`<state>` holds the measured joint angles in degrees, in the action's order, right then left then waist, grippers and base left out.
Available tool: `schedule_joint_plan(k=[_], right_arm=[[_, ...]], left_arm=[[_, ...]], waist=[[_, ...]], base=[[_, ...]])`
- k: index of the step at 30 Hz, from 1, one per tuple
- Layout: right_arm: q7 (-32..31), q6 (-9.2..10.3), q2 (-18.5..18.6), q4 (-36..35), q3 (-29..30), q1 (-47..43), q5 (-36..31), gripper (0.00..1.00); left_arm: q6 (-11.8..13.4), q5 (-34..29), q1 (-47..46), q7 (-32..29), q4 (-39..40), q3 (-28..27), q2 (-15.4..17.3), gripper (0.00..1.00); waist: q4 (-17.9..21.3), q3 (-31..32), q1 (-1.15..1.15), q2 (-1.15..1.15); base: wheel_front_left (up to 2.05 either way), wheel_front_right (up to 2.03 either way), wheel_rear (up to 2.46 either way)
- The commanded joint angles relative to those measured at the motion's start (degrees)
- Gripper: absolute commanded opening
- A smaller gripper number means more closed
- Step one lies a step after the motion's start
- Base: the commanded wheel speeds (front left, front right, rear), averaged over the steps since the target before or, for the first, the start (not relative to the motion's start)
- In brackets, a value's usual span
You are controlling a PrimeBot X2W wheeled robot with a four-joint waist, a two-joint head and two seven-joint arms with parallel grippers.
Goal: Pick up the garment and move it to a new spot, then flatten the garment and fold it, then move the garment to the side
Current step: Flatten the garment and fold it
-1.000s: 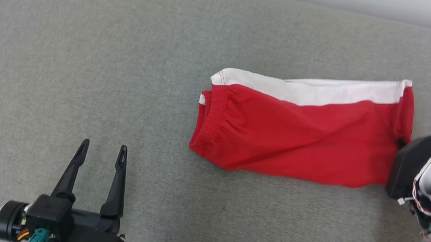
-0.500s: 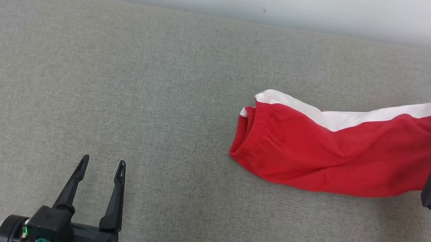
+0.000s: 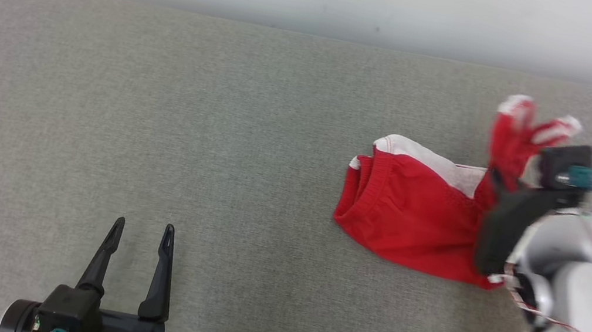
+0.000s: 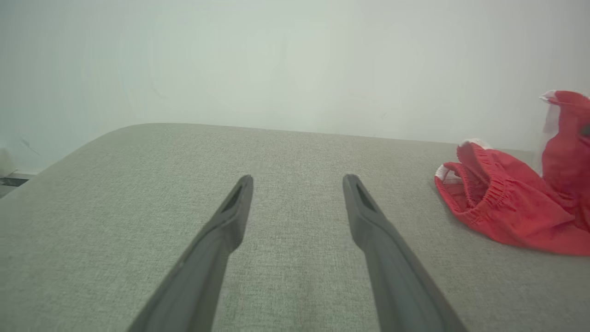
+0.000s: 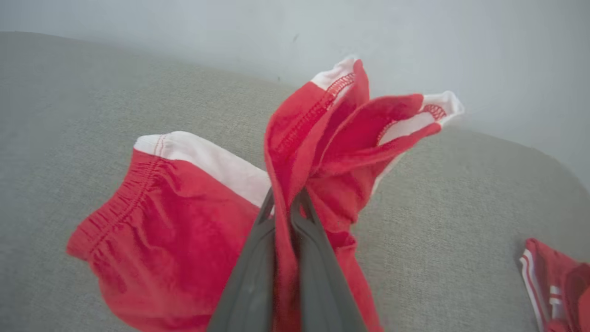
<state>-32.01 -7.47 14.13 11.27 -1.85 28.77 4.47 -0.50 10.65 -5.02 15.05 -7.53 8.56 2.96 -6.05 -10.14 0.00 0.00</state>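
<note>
One hem of the red shorts (image 3: pixel 412 220) stands raised, pinched in the right end effector (image 5: pixel 284 197) (closed on cloth); the waistband lies on the grey cushion (image 3: pixel 162 109). Well apart, the left end effector (image 3: pixel 143 225) gapes wide. Another red garment (image 5: pixel 553 281) lies nearby.

No legible writing
The red-and-white garment (image 3: pixel 410 231) and the grey padded surface (image 3: pixel 162 109) carry no lettering, label, brand, number or sign that can be read.
</note>
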Motion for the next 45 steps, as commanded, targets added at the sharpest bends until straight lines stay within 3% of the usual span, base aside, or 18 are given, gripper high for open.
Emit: schedule_joint_plan(k=[1,11,17,18,19,20,25,30,38,45], right_arm=[[0.11,0.00,-1.05,0.99,-1.16,0.78,0.62,0.00],[4.12,0.00,-5.90,13.54,-8.72,6.41,2.51,0.00],[5.68,0.00,-6.11,16.91,-11.79,7.60,3.18,0.00],[5.82,0.00,-6.05,17.36,-12.30,7.64,3.51,0.07],[6.04,0.00,-6.02,17.68,-12.76,7.57,3.92,0.42],[6.47,0.00,-6.14,17.90,-12.89,7.43,4.63,1.00],[7.65,0.00,-7.26,14.97,-14.66,7.03,12.24,1.00],[8.59,0.00,-3.43,6.96,-14.32,6.57,16.78,1.00],[9.19,0.00,2.62,-2.37,-5.72,-0.03,10.17,1.00],[10.07,0.00,1.51,-7.13,1.58,-10.68,2.14,1.00]], left_arm=[[0.19,0.55,0.33,0.14,-0.09,-0.02,-0.08,1.00],[0.69,1.79,-0.58,0.14,-0.11,1.36,-0.09,1.00],[1.04,1.97,-0.29,0.14,-0.08,1.27,-0.10,1.00],[1.08,2.05,-0.23,0.14,-0.10,1.24,-0.09,1.00],[1.12,2.14,-0.16,0.14,-0.09,1.20,-0.09,1.00],[1.25,2.17,-0.05,0.14,-0.07,1.18,-0.10,1.00],[1.49,2.45,0.36,0.14,0.07,1.11,-0.09,1.00],[1.46,2.27,0.87,0.14,0.21,1.04,-0.10,1.00],[1.39,2.21,1.34,0.15,0.01,1.31,-0.10,1.00],[1.58,2.61,1.41,0.15,-0.08,1.69,-0.10,1.00]], waist=[[-0.57,0.03,0.00,0.00],[-3.75,-0.80,0.00,0.00],[-4.28,-1.03,0.00,0.00],[-4.31,-0.99,0.00,0.00],[-4.29,-0.93,0.00,0.00],[-4.22,-0.87,0.00,0.00],[-3.37,-0.28,0.00,0.00],[-2.06,0.33,0.00,0.00],[-1.15,1.31,0.00,0.00],[-1.14,1.68,0.00,0.00]], base=[[0.00,0.00,0.00],[0.00,0.00,0.00],[0.00,0.00,0.00],[0.00,0.00,0.00],[0.00,0.00,0.00],[0.00,0.00,0.00],[0.00,0.00,0.00],[0.00,0.00,0.00],[0.00,0.00,0.00],[0.00,0.00,0.00]])
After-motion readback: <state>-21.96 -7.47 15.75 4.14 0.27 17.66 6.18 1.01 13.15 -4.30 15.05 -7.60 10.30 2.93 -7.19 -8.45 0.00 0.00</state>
